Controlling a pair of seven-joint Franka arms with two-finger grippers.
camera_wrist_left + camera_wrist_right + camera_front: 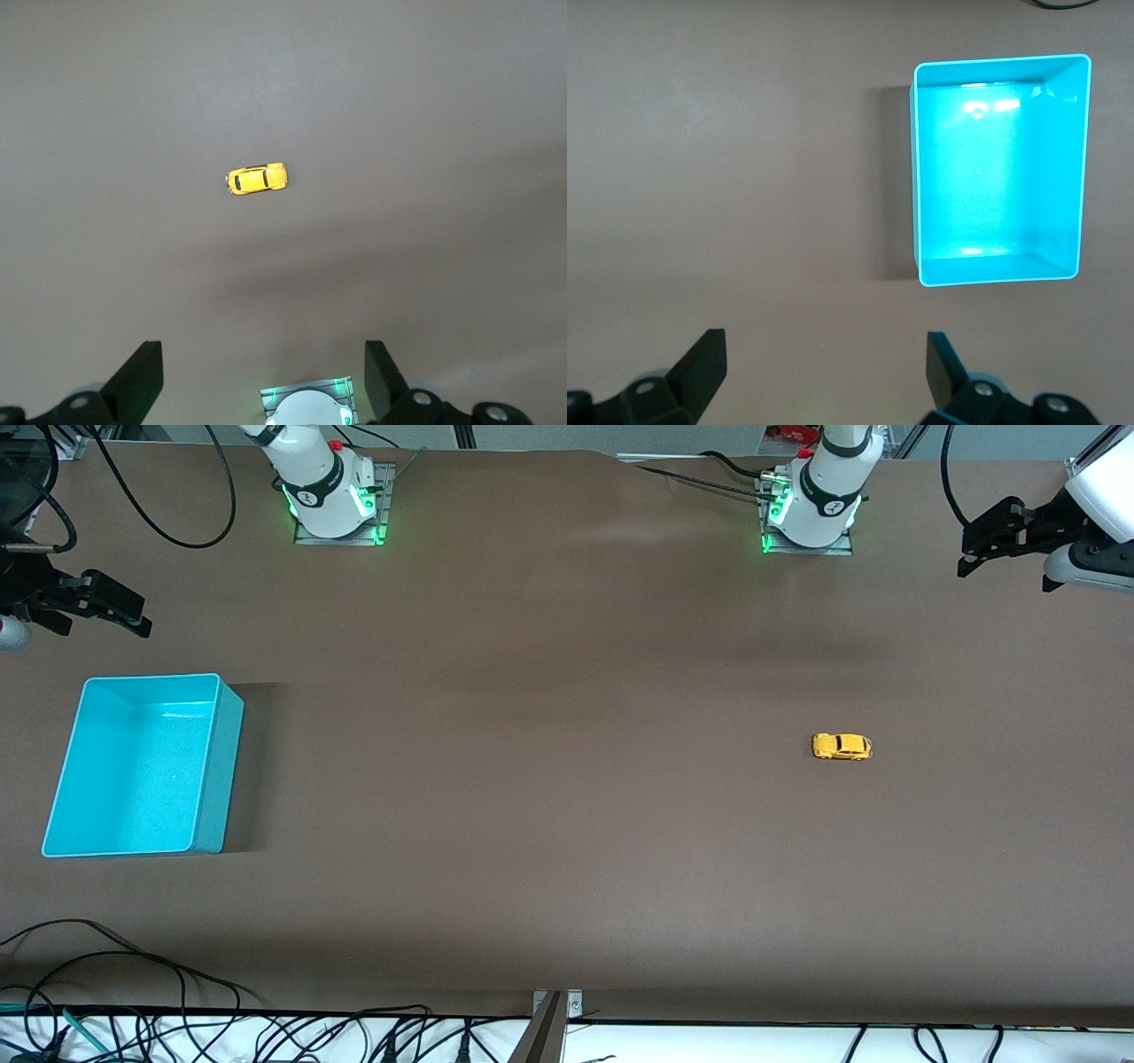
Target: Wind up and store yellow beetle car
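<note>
Yellow beetle car (842,747) sat untouched on counter (549,797), turquoise bin (226,771) empty for storing; left claw (992,545) and right claw (93,607) waited aloft, both spread apart.

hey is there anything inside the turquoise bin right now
Nothing shows inside the bin: its whole floor is visible in the front and right wrist views, bare. The car sits on the table toward the left arm's end, well apart from it.
</note>
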